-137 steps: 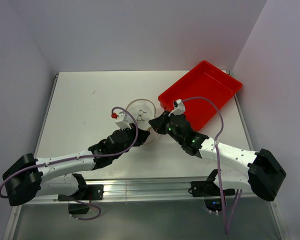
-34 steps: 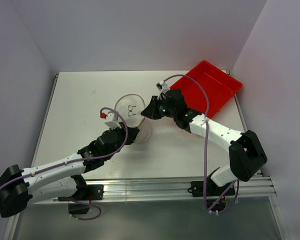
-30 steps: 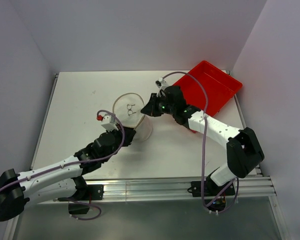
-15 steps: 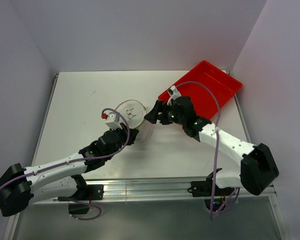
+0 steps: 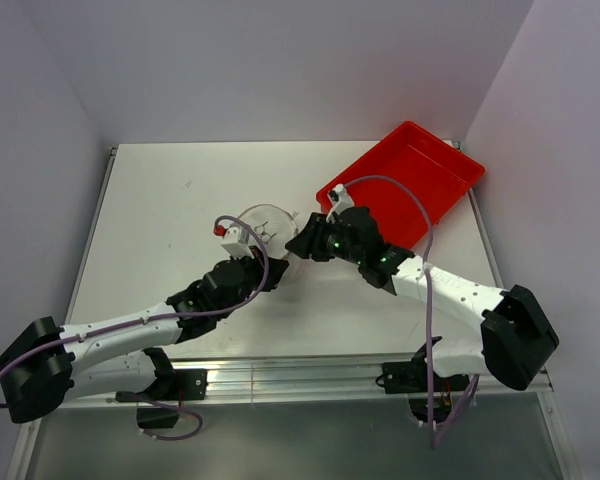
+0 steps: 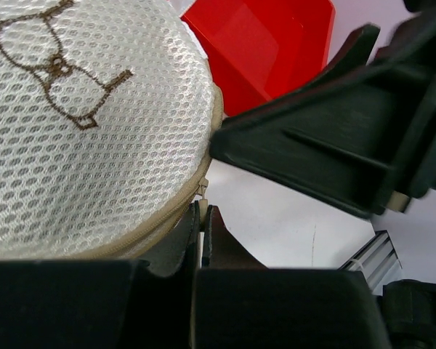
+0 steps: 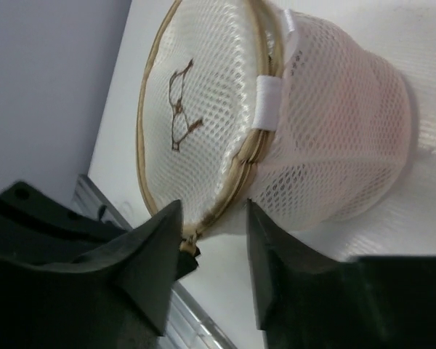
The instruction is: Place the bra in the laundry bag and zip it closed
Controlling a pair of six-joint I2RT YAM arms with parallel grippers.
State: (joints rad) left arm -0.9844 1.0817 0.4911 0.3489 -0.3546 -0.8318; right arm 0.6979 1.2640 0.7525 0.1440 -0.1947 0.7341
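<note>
At the near edge of the tabletop (image 5: 150, 200) we saw both arms anchored side by side. The left arm (image 5: 120, 328) stretched up and to the right and the right arm (image 5: 450, 290) up and to the left, so that the two met near the middle of the surface. The left end effector (image 5: 264, 268) was closed on the near edge of the laundry bag (image 5: 263, 222), where the beige zip seam (image 6: 156, 224) ran down into the thin slit between its pressed fingers. Just beyond, the bag sat tilted, its flat round lid turned up towards the overhead camera and showing the small brown squiggle mark (image 6: 54, 73). At the bag's right side the right end effector (image 5: 302, 243) stood open, its two fingers parted and straddling the lid's rim without clamping it. A white fabric loop (image 7: 267, 102) crossed the seam, and the mesh wall looked faintly pink from the right wrist, though we could not make out what lay inside. Nor could we tell whether the zip ran fully round. Farther back and to the right, the red tray (image 5: 410, 180) sat at an angle by the far right corner, apart from the bag.
</note>
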